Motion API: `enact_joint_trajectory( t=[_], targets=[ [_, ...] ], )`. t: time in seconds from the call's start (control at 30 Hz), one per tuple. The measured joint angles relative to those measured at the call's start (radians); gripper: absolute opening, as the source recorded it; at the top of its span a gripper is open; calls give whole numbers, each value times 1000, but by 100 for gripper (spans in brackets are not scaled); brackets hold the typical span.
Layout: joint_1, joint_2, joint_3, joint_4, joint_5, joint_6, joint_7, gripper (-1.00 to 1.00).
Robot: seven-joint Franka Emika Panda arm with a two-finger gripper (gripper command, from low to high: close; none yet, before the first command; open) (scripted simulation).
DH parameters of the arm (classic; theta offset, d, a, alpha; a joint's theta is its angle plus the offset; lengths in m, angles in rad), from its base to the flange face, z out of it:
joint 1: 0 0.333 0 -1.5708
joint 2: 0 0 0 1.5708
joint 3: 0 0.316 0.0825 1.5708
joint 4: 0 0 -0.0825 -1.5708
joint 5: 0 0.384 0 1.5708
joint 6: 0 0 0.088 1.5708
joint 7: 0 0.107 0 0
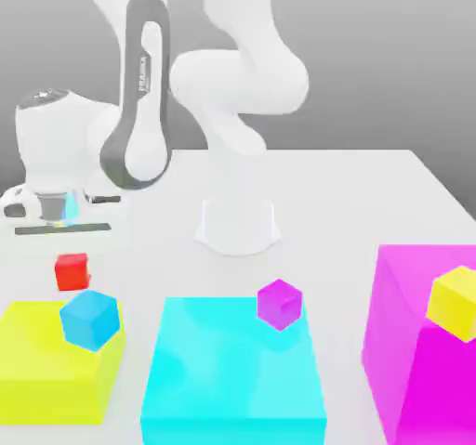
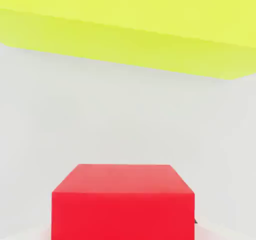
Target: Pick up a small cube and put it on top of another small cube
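The small cube (image 1: 72, 271), plain glossy red, is at the exterior view's left, just behind the big yellow block (image 1: 46, 369). My gripper (image 1: 69, 255) comes down on it from the white hand above and is still clear of it. In the hand view the small cube (image 2: 122, 201) looms large and close, with white table behind it and the yellow block's (image 2: 150, 28) edge beyond. A light blue small cube (image 1: 90, 320) rests on the yellow block, tilted.
A big cyan block (image 1: 232, 378) carries a purple small cube (image 1: 279, 304). A big magenta block (image 1: 409, 341) at the exterior view's right holds a yellow cube (image 1: 456, 302). The arm's white base (image 1: 237, 225) stands mid-table.
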Motion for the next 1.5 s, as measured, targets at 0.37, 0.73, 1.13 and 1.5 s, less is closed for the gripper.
enact_joint_trajectory(
  t=[0.37,0.73,1.13,1.5],
  targets=[
    [63,-67,43,67,-240,-147,174,-100],
    [283,-218,199,217,-320,-422,-10,-100],
    [586,-443,358,49,-220,-502,-326,-100],
    [653,-276,333,-35,-183,-247,-408,100]
  ],
)
